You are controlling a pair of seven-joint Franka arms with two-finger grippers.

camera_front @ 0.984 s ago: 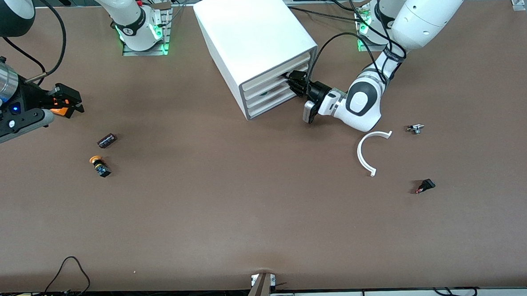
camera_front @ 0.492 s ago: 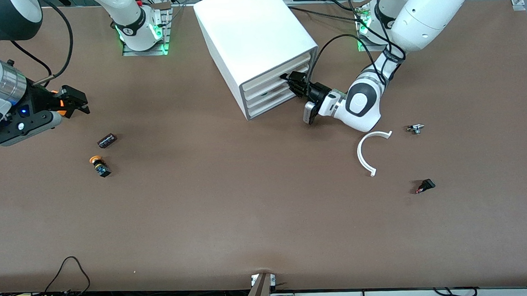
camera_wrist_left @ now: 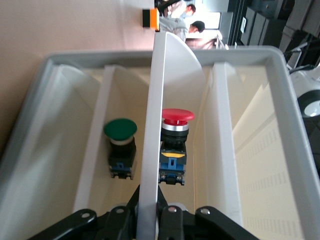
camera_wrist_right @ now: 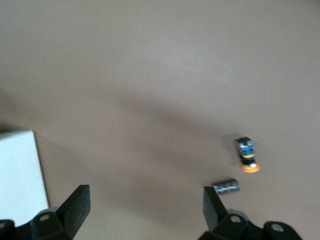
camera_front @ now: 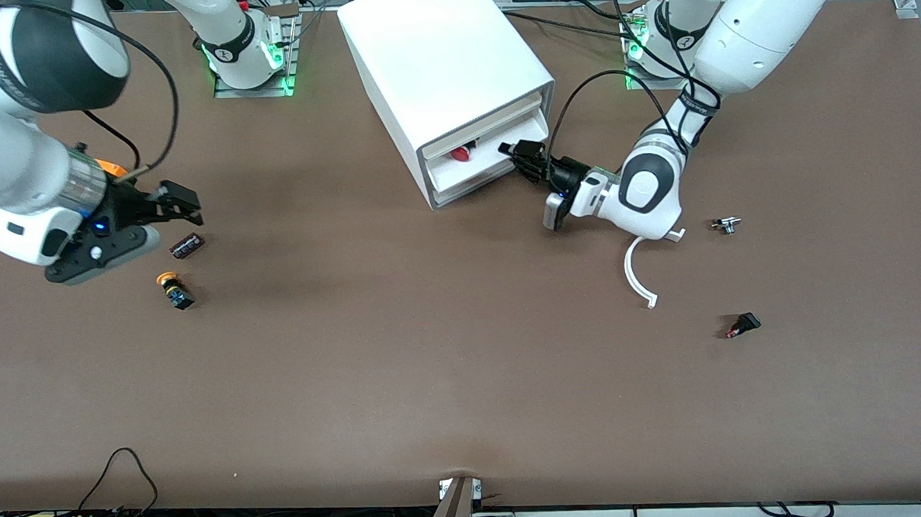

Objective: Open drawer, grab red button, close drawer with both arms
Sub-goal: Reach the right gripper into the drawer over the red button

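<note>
The white cabinet stands at the robots' side of the table, in the middle. Its second drawer is pulled partly out. The red-capped button lies inside it and also shows in the left wrist view. My left gripper is shut on the thin front edge of the drawer; its fingers clamp the white wall in the left wrist view. My right gripper is open and empty over the table toward the right arm's end, also seen in the right wrist view.
A green-capped button sits on the other side of the clamped wall. An orange-capped button and a dark cylinder lie below my right gripper. A white arc, a metal part and a black-red piece lie toward the left arm's end.
My left gripper has drawn back from the cabinet with the drawer, which now stands partly out and shows the red button. My right arm has moved toward the cabinet.
</note>
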